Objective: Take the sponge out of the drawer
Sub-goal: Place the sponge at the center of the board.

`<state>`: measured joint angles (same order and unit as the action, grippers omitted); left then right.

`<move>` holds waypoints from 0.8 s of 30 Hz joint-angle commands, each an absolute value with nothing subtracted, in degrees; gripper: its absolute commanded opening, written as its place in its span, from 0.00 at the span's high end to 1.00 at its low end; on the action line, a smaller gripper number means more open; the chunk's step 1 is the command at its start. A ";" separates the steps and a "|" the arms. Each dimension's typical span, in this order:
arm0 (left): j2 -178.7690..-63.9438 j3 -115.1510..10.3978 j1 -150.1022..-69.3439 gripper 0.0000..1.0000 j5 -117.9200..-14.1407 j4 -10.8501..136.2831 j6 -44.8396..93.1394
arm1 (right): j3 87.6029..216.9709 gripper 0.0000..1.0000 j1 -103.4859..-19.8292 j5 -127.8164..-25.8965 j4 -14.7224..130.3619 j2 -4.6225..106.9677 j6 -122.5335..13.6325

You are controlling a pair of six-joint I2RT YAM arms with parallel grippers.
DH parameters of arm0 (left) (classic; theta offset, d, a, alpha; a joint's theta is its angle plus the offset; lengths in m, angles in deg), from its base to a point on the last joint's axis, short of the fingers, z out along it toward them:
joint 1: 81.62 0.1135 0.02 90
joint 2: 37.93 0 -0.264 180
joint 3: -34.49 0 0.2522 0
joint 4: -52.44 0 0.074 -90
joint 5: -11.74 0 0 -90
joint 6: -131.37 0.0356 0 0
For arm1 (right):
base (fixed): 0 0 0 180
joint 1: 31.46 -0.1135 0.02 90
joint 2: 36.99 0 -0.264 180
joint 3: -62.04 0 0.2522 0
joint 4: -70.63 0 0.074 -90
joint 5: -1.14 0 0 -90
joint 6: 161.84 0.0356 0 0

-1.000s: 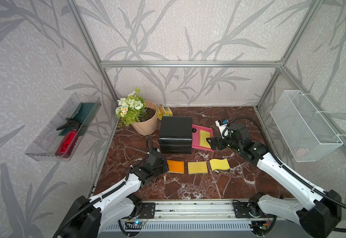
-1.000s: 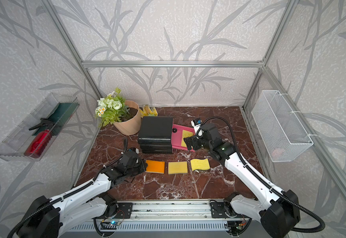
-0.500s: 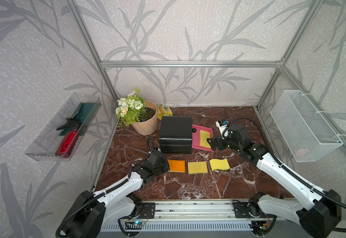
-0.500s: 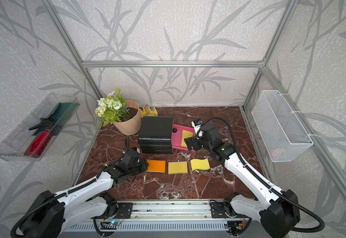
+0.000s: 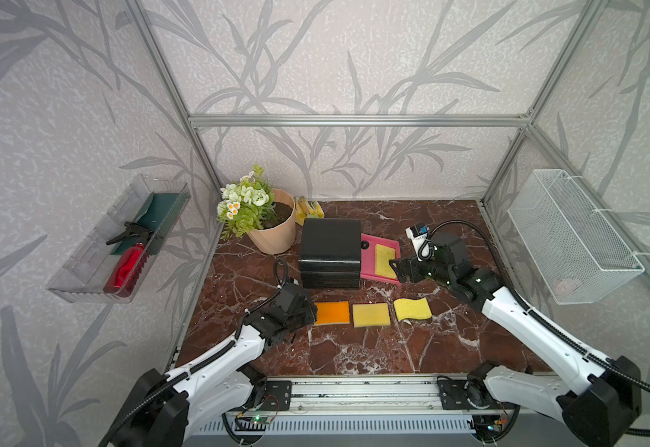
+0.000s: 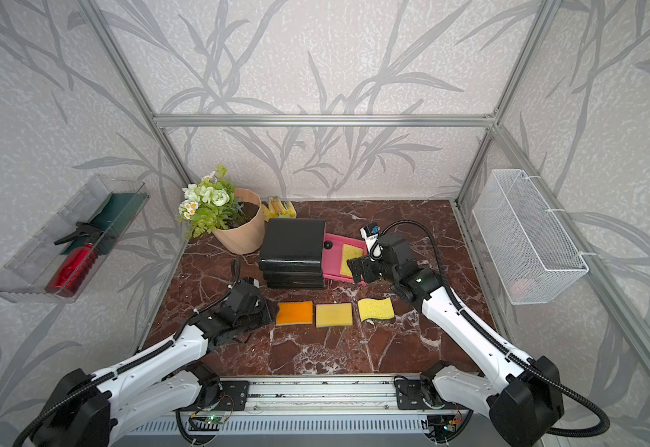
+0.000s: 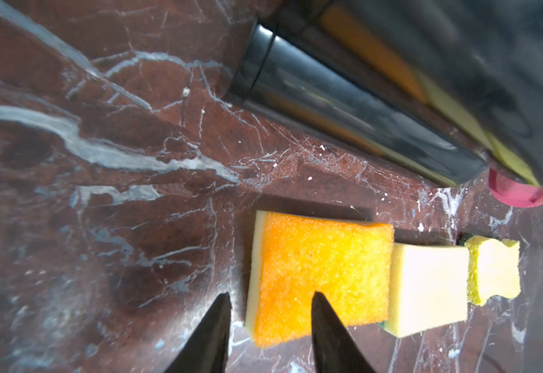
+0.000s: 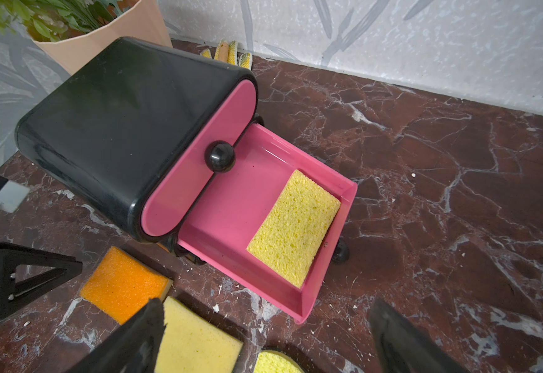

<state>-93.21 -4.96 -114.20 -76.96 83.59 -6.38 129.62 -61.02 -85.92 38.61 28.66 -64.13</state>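
Inside the pulled-out pink drawer (image 8: 238, 193), the yellow sponge (image 8: 294, 227) lies untouched; my right gripper (image 8: 267, 303) hovers near it, jaws spread and empty. Grasping and lifting remain. My left gripper (image 7: 270, 294), parted, holds nothing.

Marble table (image 5: 354, 348): flower pot (image 5: 273, 236) beside black cabinet (image 5: 329, 242) at the back; orange sponge (image 5: 332, 312), pale sponge (image 5: 371, 314), wavy sponge (image 5: 412, 309) lined up nearer.

No legible text, label, brand, number or sign on anything in these views.
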 commanded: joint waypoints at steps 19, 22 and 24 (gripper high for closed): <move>-103.20 -42.47 -109.45 0.10 -75.20 92.64 13.76 | 134.62 0.13 -56.28 -79.94 39.51 43.90 -60.42; -107.20 -45.73 -108.70 0.09 -73.96 92.12 15.01 | 135.66 0.17 -57.14 -79.01 40.64 47.06 -60.12; -109.14 -46.91 -108.39 0.08 -72.83 91.78 15.44 | 136.72 0.18 -58.35 -79.69 41.19 49.56 -60.29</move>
